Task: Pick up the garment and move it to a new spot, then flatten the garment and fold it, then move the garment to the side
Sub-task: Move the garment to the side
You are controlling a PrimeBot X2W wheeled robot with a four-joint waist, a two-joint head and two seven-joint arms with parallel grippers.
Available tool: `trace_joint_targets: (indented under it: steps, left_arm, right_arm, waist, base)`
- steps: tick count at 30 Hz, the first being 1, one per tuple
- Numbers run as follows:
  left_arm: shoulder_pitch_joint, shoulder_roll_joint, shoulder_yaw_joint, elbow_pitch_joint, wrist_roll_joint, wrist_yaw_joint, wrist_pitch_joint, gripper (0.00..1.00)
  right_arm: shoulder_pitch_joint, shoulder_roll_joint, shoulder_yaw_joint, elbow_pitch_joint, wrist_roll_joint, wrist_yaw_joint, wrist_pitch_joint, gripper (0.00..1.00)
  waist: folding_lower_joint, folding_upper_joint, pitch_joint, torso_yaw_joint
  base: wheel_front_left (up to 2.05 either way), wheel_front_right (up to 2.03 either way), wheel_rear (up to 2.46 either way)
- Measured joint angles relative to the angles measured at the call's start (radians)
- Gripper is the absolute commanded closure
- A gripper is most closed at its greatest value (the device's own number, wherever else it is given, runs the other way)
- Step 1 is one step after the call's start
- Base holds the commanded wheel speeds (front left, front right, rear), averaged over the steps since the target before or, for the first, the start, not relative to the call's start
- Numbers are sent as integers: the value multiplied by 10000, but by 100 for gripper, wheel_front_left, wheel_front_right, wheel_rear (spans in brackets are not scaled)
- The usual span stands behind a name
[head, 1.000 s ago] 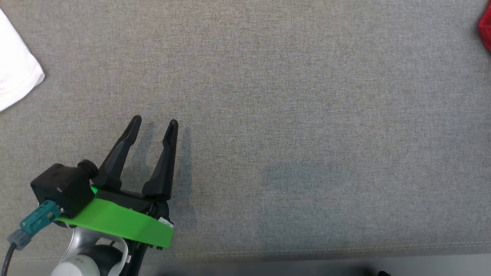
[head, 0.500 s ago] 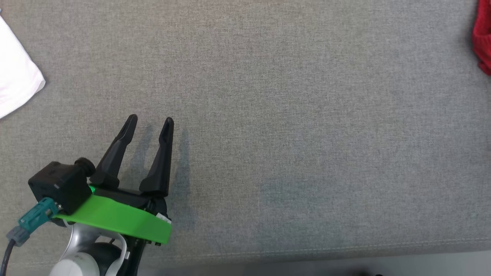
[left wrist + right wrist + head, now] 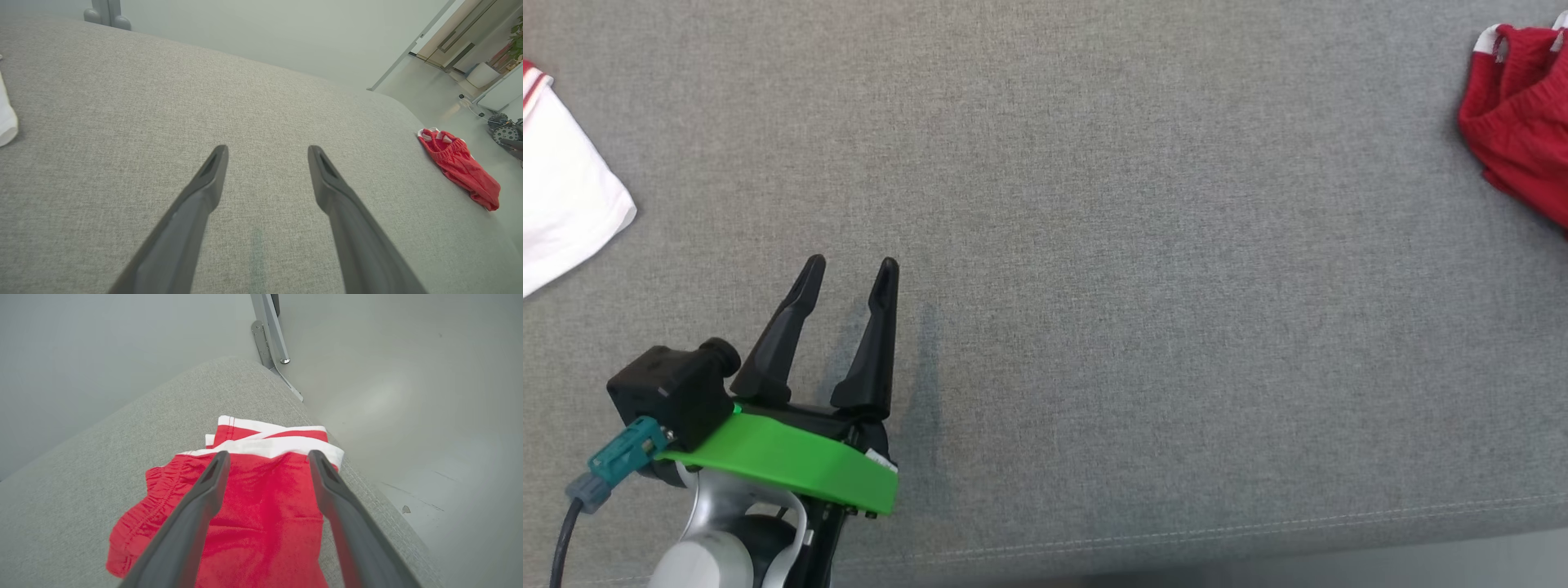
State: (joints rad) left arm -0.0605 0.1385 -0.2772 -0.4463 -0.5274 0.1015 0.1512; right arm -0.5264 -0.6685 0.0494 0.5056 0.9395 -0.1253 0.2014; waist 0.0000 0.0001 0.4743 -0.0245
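Note:
A crumpled red garment (image 3: pixel 1519 122) with white trim lies at the far right edge of the grey cushioned surface (image 3: pixel 1135 286). In the right wrist view my right gripper (image 3: pixel 267 454) hovers open just above the red garment (image 3: pixel 265 514), its fingers apart over the cloth and holding nothing. The left wrist view shows the red garment (image 3: pixel 461 167) far off to the right. Low over bare grey fabric at the lower left, my left gripper (image 3: pixel 852 263) stands open and empty, and its wrist view shows the left gripper (image 3: pixel 266 150) with both fingers spread.
A white cloth (image 3: pixel 564 212) with a red-trimmed edge lies at the far left, its end also in the left wrist view (image 3: pixel 6 118). The surface's stitched front edge (image 3: pixel 1258 523) runs along the bottom. Beyond the red garment the surface drops to the pale floor (image 3: pixel 408 416), beside a metal post (image 3: pixel 269 335).
The whole head picture has shifted, so the camera moved: more of the red garment and the white cloth now show. The left gripper stays open in much the same place.

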Motion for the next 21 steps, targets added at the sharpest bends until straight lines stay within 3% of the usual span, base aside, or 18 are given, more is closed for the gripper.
trace_joint_targets:
  steps: [5, 9, 21]
  left_arm:
    - [47, -174, -12, 272, -100, 0, -219, 0]
    - [117, -182, 146, 587, -102, 0, -441, 0]
    - [652, -77, 441, 1572, 251, 0, -1183, 0]
  right_arm:
    - [16, 10, 54, -884, -395, 38, -915, 0]
    - [206, 159, 188, -1699, -809, 274, -1776, 0]
    - [2244, 895, 842, -3108, -2207, 176, -4046, 0]
  waist:
    - [0, 0, -514, -32]
    - [0, 0, -965, 15]
    - [0, 0, -2372, 650]
  base:
    - [0, 0, 0]
    - [0, 0, 0]
    - [0, 0, 0]
